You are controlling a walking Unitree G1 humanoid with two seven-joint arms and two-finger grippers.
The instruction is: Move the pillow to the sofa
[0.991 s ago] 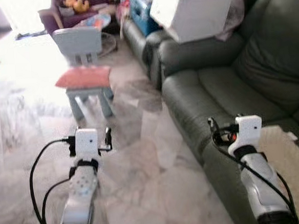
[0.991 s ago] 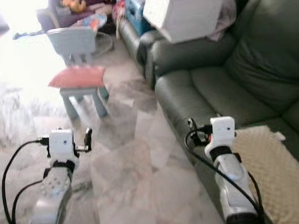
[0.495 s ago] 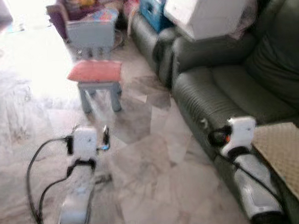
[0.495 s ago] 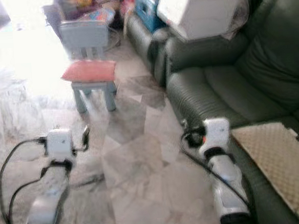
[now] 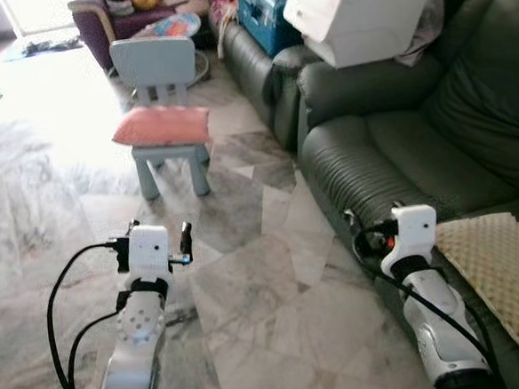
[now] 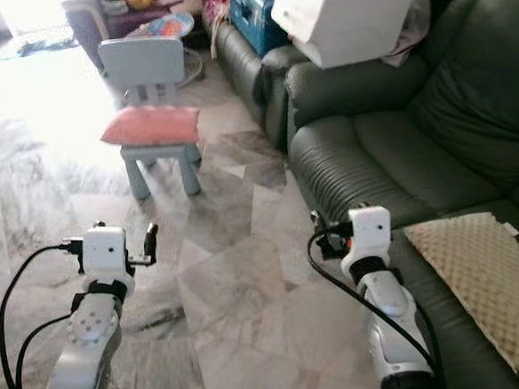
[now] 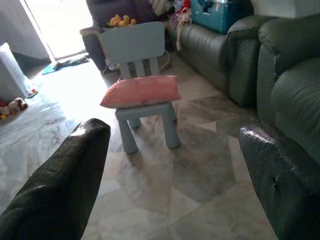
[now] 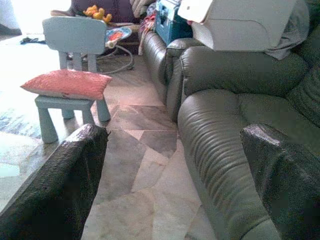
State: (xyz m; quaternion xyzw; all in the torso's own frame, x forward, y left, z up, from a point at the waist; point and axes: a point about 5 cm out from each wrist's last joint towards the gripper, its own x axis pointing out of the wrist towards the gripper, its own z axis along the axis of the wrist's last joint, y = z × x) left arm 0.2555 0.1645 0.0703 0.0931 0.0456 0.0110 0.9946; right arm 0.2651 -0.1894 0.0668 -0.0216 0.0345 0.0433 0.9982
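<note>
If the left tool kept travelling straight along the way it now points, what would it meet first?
Probably the pink pillow on the small blue chair; the open left tool points at it over bare floor, though depth is uncertain.

Floor [image 5: 265, 274] is polished marble-look tile, glossy with glare at far left; sofa [image 5: 399, 149] on the right looks like dark grey-green leather, smooth with a soft sheen and ribbed seat fronts. Pillow [image 5: 160, 125] is matt pink cloth on a smooth pale blue plastic chair [image 5: 154, 68]; near right, a beige nubby quilted cloth [image 5: 500, 262]. White box [image 5: 363, 14] is smooth plastic; claw fingers [image 7: 65, 190] are rough matt black.
</note>
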